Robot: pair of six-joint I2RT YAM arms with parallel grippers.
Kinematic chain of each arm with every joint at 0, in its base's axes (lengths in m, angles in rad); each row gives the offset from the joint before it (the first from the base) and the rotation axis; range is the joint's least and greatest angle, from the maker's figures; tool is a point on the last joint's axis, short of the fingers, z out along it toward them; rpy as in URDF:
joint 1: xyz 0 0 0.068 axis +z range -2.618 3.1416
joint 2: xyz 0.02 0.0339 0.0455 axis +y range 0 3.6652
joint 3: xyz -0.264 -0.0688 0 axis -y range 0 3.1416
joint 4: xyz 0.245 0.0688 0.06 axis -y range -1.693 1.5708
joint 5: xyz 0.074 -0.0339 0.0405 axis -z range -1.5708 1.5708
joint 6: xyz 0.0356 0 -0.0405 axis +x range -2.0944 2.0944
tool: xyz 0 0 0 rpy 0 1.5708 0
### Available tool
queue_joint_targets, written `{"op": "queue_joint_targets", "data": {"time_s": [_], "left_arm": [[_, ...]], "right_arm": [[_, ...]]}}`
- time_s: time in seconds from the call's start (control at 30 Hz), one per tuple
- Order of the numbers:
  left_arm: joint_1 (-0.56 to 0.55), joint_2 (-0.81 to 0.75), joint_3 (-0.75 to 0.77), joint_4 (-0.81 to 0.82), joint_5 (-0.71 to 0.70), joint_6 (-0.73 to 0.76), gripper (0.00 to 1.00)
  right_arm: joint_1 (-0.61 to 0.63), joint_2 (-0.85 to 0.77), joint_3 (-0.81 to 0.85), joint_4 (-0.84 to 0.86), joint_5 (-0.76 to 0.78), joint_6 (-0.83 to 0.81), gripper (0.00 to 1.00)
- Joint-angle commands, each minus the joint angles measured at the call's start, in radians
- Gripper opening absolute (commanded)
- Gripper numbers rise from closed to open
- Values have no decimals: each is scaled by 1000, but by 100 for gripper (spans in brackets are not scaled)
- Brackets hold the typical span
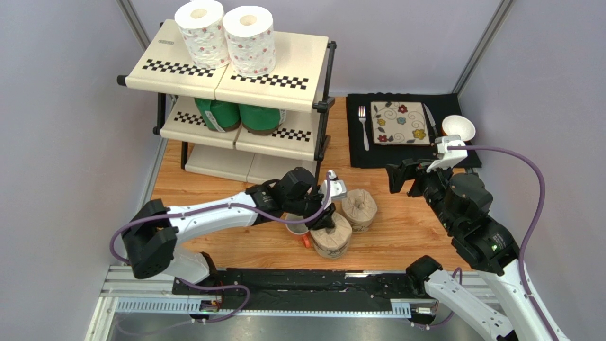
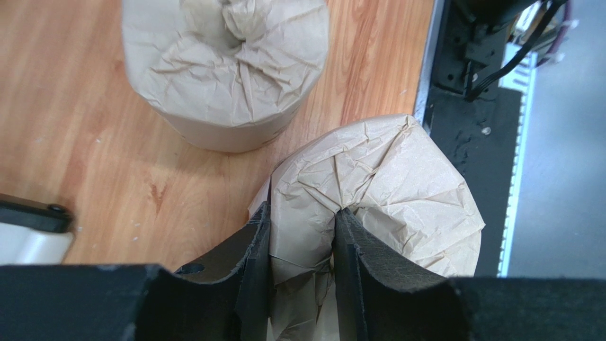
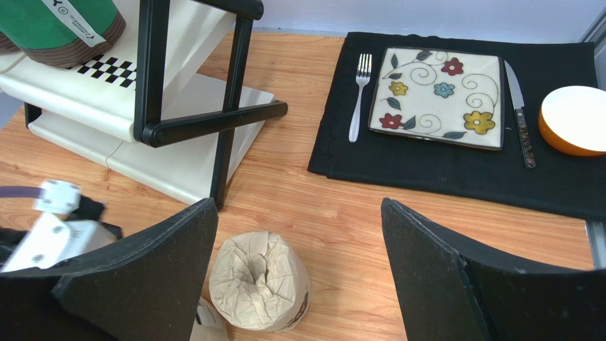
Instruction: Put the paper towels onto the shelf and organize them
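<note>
— So, the left gripper (image 2: 302, 213)?
— Clenched on the near tan roll (image 2: 398, 192), pinching its wrapper; it hangs over the table (image 1: 405, 227) at five o'clock from the shelf (image 1: 284, 78).
— Right gripper (image 3: 297, 206)?
— Spread wide, above the table.

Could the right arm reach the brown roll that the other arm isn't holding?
Probably yes: the right gripper hangs open near the free brown roll, with nothing between them. The left gripper, pinching the neighbouring roll, might crowd it.
</note>
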Motion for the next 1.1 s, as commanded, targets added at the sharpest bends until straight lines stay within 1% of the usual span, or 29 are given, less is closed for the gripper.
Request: {"op": "queue_joint_targets", "data": {"time_s": [0.0,0.03,0.17,0.23,0.27,0.3,0.33,0.37,0.4,0.43,0.47,0.53,0.57,0.63,0.67,0.7,0.73,0.77,0.8,0.87,0.93,0.97,1.07], "left_arm": [[-1,-149,20,21,4,-6,19],[-1,-163,23,26,3,-8,20],[-1,-244,36,16,-19,-15,20],[-1,-284,21,15,-75,-24,20],[-1,-331,9,19,-104,-30,20],[-1,-360,-8,29,-182,-41,20],[-1,-391,-51,50,-227,-64,21],[-1,-457,-77,67,-267,-78,22],[-1,-491,-103,76,-357,-93,22],[-1,-524,-152,85,-388,-119,22],[1,-587,-175,87,-510,-133,21],[1,-656,-235,70,-617,-167,21],[1,-730,-255,64,-726,-182,21],[2,-814,-336,76,-842,-213,21],[2,-901,-367,87,-960,-225,21],[4,-945,-423,111,-1008,-228,21],[5,-985,-443,115,-1052,-224,21],[7,-1047,-457,116,-1095,-216,21],[7,-1074,-471,113,-1169,-204,21],[7,-1133,-479,113,-1258,-167,22],[7,-1163,-493,150,-1292,-114,22],[7,-1180,-496,156,-1332,-100,22],[7,-1187,-513,187,-1396,-51,23]], "right_arm": [[3,-3,7,12,-1,17,90],[3,-5,7,15,-3,19,90],[3,-5,8,15,-6,22,90],[1,-6,8,15,-7,20,90],[3,-6,8,17,-6,20,90],[3,-6,8,17,-7,20,90],[3,-5,5,18,-6,20,90],[3,-2,5,21,-11,22,89],[3,-2,2,23,-12,23,90],[3,0,-1,27,-18,25,90],[3,4,-3,32,-27,28,89],[3,10,-4,38,-38,29,90],[1,14,-3,41,-46,32,90],[3,20,-4,46,-50,37,90],[1,23,-6,53,-58,37,90],[3,23,-6,53,-58,40,90],[3,26,-6,58,-61,46,90],[3,27,-4,60,-64,46,90],[1,27,-4,61,-69,46,89],[3,34,-3,64,-70,46,90],[3,40,0,64,-72,48,90],[3,41,1,67,-73,48,90],[3,52,1,75,-86,51,90]]}}
